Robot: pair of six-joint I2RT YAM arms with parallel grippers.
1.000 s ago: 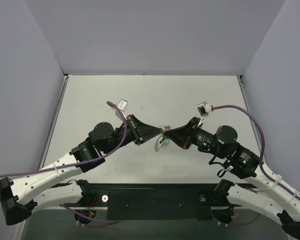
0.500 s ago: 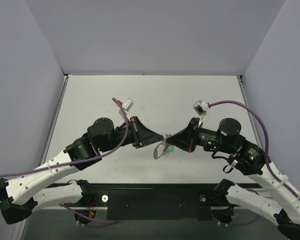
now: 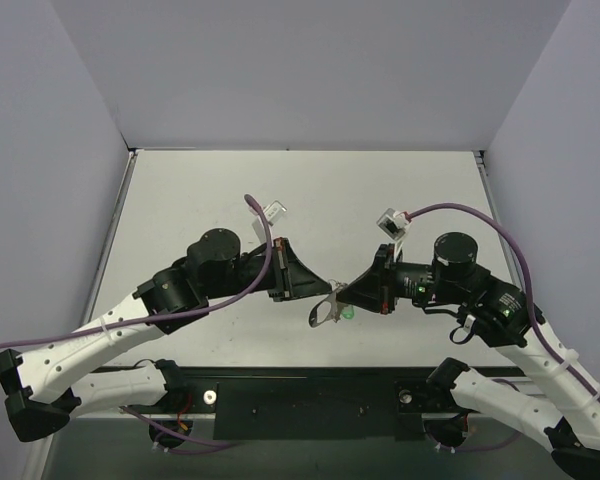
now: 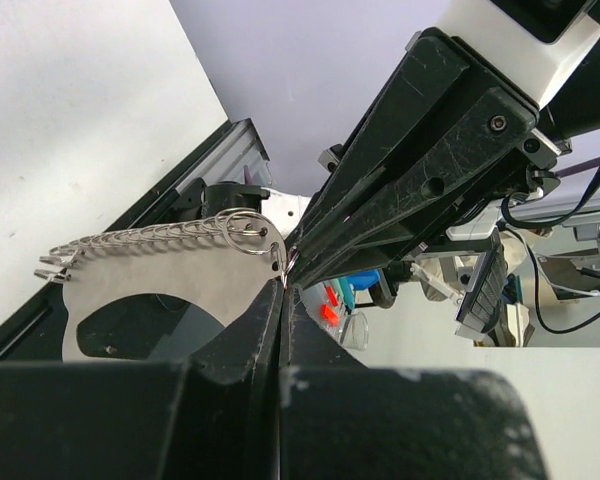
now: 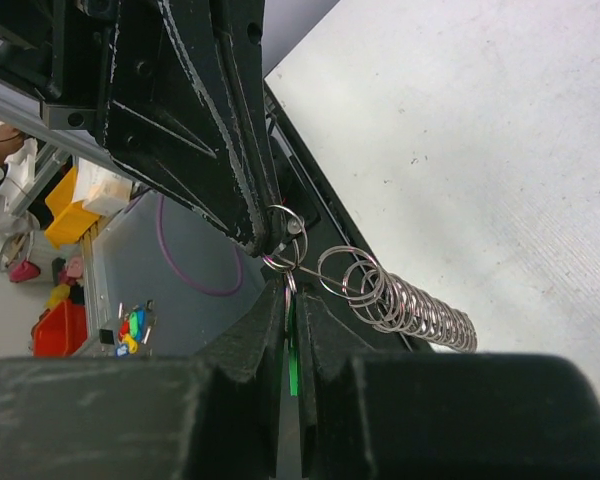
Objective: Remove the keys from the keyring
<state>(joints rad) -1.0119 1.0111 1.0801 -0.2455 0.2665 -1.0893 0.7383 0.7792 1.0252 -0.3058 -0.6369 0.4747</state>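
Note:
Both grippers meet above the near middle of the table. The keyring (image 3: 322, 312) hangs between them, a flat grey plate (image 4: 180, 285) with an oval hole and a row of small wire rings (image 5: 410, 305) along one edge. My left gripper (image 3: 323, 286) is shut (image 4: 283, 288) on the plate's corner by a small split ring (image 4: 245, 222). Tip to tip with it, my right gripper (image 3: 342, 296) is shut (image 5: 291, 290) on the key's green head (image 5: 292, 360). From above, the key (image 3: 348, 313) shows as a green speck under the right fingertips.
The white table (image 3: 300, 190) has grey walls at the back and sides. A black rail (image 3: 310, 400) with the arm bases runs along the near edge. Purple cables (image 3: 260, 240) loop over both wrists.
Both grippers, still joined at the keyring, have moved toward the near edge and slightly right. The left arm has swung inward, and both grips stay shut.

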